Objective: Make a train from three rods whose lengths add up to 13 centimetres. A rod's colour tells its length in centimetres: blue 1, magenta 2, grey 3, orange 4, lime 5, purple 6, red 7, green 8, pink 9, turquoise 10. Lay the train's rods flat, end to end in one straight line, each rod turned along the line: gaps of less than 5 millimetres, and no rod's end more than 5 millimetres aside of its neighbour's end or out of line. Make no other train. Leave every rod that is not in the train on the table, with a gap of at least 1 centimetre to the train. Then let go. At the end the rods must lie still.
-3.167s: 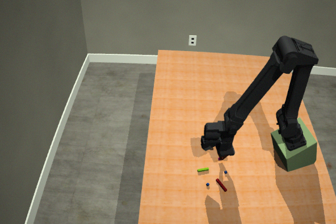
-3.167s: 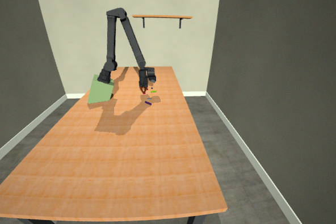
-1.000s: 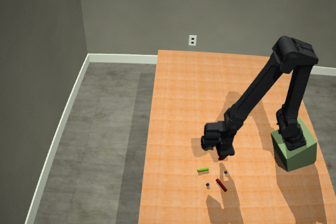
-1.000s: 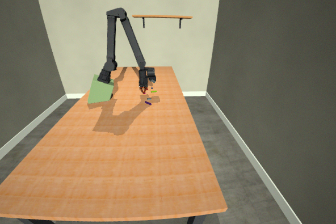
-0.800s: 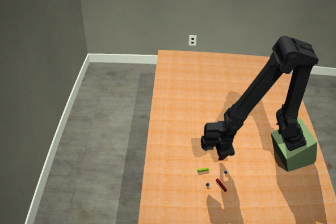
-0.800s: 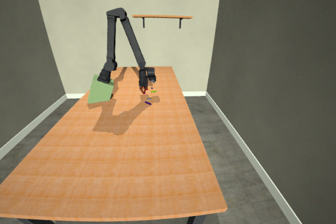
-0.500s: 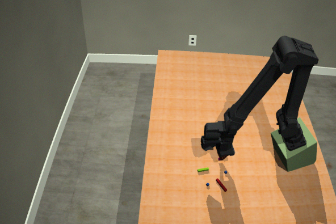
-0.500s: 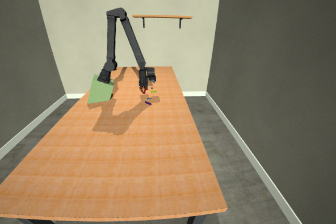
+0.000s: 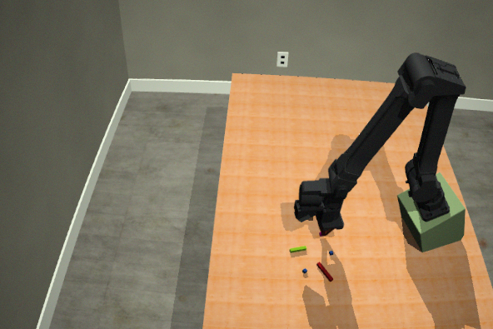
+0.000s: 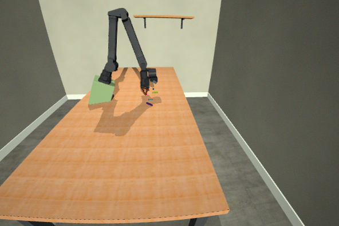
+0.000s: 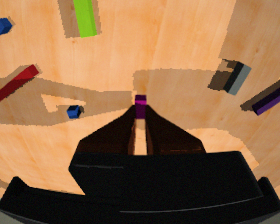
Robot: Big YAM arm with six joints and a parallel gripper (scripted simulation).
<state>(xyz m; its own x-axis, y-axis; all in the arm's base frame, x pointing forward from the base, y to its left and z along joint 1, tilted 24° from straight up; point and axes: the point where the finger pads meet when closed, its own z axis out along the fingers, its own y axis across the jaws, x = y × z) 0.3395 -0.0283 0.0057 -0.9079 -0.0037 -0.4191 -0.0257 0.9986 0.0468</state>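
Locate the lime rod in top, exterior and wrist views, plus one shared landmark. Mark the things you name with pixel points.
Top: lime rod (image 9: 298,249) (image 10: 154,92) (image 11: 85,18), below centre, slightly right.
Exterior: near centre, just right of the claw (image 9: 326,232) (image 10: 145,94) (image 11: 140,110).
Wrist: upper left, cut by the top edge.
Shared landmark: magenta rod (image 9: 321,234) (image 10: 146,94) (image 11: 140,108) at the claw's tips.

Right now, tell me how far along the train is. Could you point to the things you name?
No join looks made: the lime rod (image 9: 298,249) (image 10: 154,92) (image 11: 85,19), red rod (image 9: 325,271) (image 11: 17,82), grey rod (image 10: 150,99) (image 11: 238,79), purple rod (image 10: 149,104) (image 11: 272,97) and both blue rods lie apart at differing angles. In hand: the magenta rod (image 11: 140,106), pinched in the jaws. Left: choose three rods totalling 13, line them up end to end, keep the others clear, let go.
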